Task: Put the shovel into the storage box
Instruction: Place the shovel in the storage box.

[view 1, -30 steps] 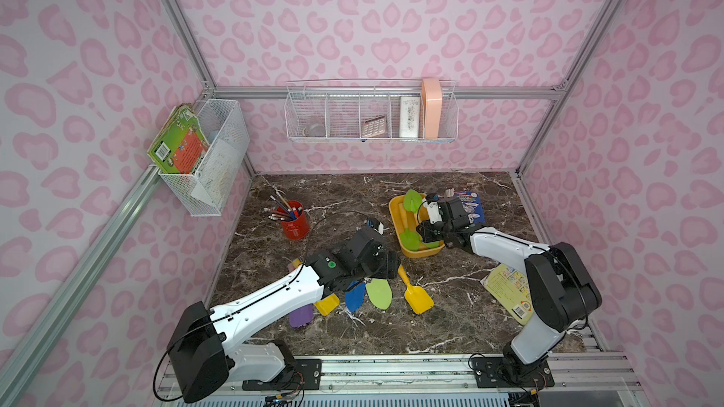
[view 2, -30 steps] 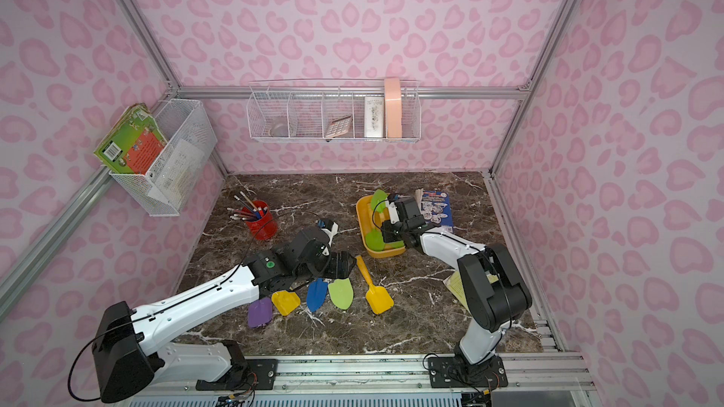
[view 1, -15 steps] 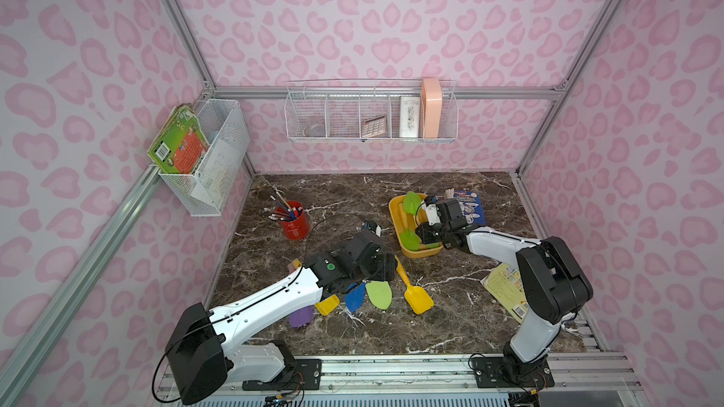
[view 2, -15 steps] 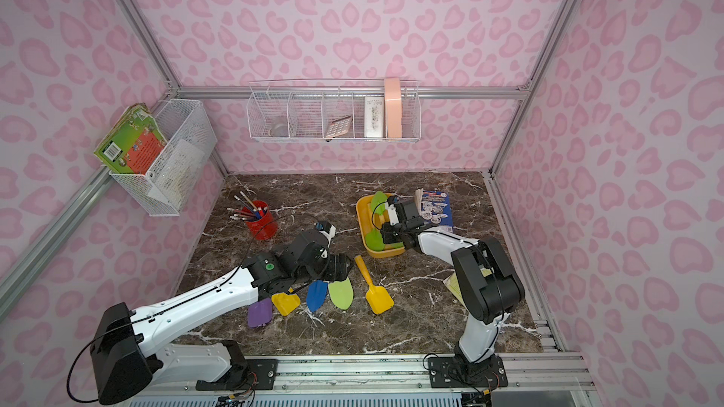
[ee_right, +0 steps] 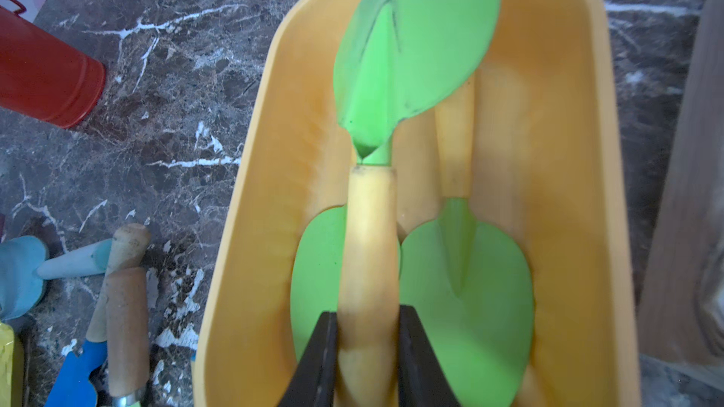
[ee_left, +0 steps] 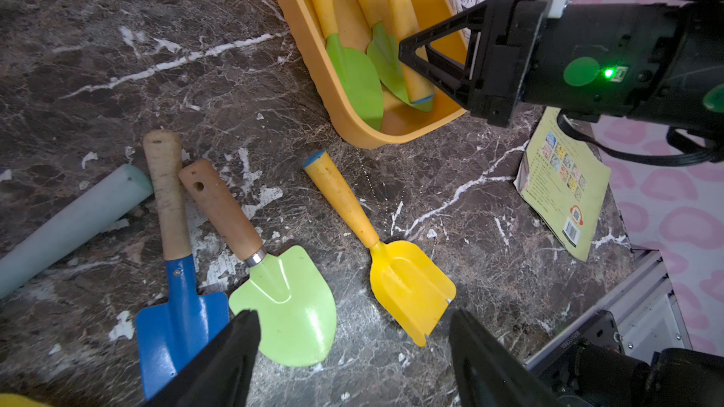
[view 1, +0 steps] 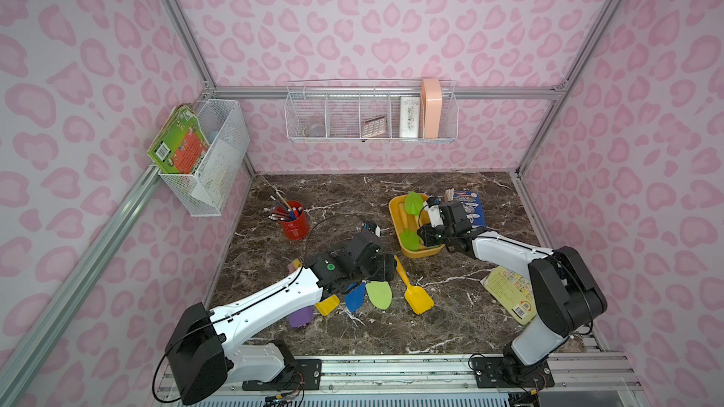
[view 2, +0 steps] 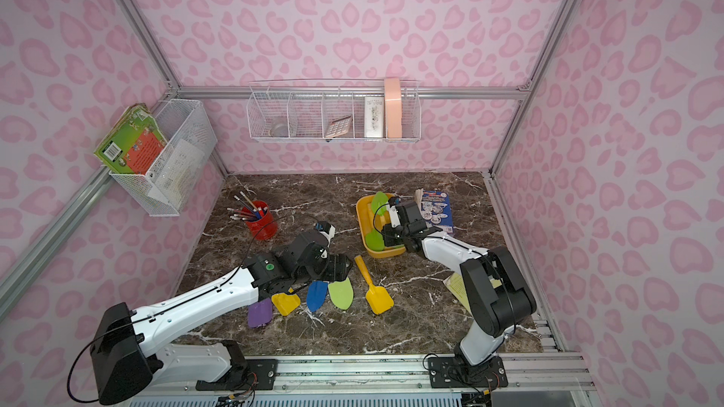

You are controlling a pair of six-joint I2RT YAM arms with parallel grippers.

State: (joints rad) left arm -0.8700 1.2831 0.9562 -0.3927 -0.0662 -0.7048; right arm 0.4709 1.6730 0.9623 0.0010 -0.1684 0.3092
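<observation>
Handles of the purple shovel (view 1: 301, 315) and its neighbours are hidden under your left arm (view 1: 274, 299) in both top views. The table (view 1: 450, 307) is dark marble and the walls (view 1: 352, 13) are pink-spotted. Your right gripper (ee_right: 368, 319) pinches the yellow handle of the green shovel (ee_right: 415, 45) inside the storage box (ee_right: 254, 229), which sits at one o'clock on the table, with the blade toward twelve o'clock. Your left gripper (ee_left: 352, 321) gapes wide and holds nothing above the loose shovels (ee_left: 407, 291).

The left gripper (ee_left: 352, 317) is held well above the table, jaws spread wide. The right gripper (ee_right: 368, 313) is clamped on a yellow-handled green shovel (ee_right: 370, 229).
</observation>
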